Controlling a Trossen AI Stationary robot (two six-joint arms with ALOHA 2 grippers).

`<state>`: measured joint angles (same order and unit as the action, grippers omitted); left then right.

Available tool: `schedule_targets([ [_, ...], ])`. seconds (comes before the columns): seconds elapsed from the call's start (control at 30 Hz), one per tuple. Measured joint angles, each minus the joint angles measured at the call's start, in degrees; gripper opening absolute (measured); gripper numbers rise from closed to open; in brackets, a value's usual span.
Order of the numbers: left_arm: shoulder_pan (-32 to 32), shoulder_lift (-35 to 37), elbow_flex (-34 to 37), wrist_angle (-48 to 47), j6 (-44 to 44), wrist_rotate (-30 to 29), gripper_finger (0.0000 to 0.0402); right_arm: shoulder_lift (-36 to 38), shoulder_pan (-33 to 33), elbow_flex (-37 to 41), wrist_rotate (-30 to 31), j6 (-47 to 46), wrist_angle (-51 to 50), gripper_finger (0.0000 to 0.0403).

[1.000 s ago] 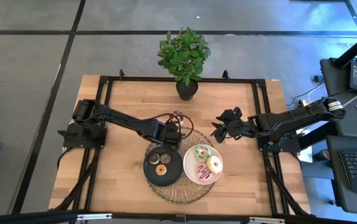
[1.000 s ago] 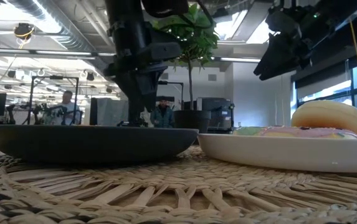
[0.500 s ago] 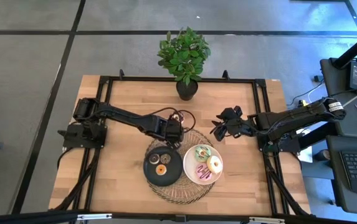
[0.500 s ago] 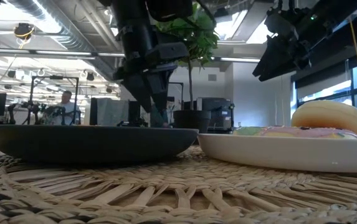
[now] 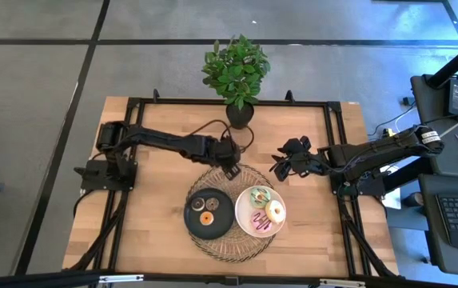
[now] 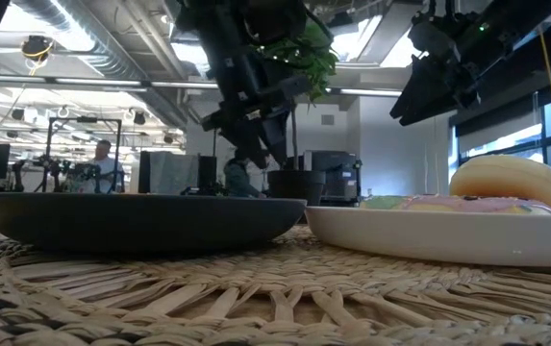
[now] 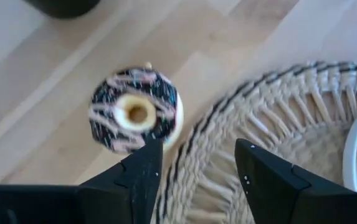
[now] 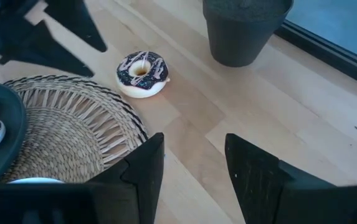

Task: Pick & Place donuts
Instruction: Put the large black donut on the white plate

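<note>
The chocolate-iced donut (image 7: 134,111) lies flat on the bare table (image 5: 157,128), hole facing up, just beside the rim of the woven mat (image 7: 278,124) and near the plant pot (image 8: 243,28); as a ring it has no long axis. The left gripper (image 7: 197,158) hovers above it, fingers spread and empty, arm stretched across from the table's left edge. The right gripper (image 5: 280,166) waits right of the mat, fingers apart. More donuts sit on the black plate (image 5: 193,220) and white plate (image 5: 244,224).
</note>
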<state>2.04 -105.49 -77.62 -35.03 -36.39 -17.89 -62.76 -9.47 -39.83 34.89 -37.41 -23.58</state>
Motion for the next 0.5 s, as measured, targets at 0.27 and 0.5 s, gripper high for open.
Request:
schedule_targets([
  [0.27, 1.93, -0.74, 0.01, 2.98, 4.37, 0.39, 0.0178, 0.00, 0.00, 0.00, -0.01, -1.42, -0.01, 0.0172],
  [0.5, 2.11, -4.80, 0.04, 5.39, -0.96, 0.68, 0.0168, 0.00, 0.00, 0.02, -0.01, -1.51, -0.06, 0.0172],
])
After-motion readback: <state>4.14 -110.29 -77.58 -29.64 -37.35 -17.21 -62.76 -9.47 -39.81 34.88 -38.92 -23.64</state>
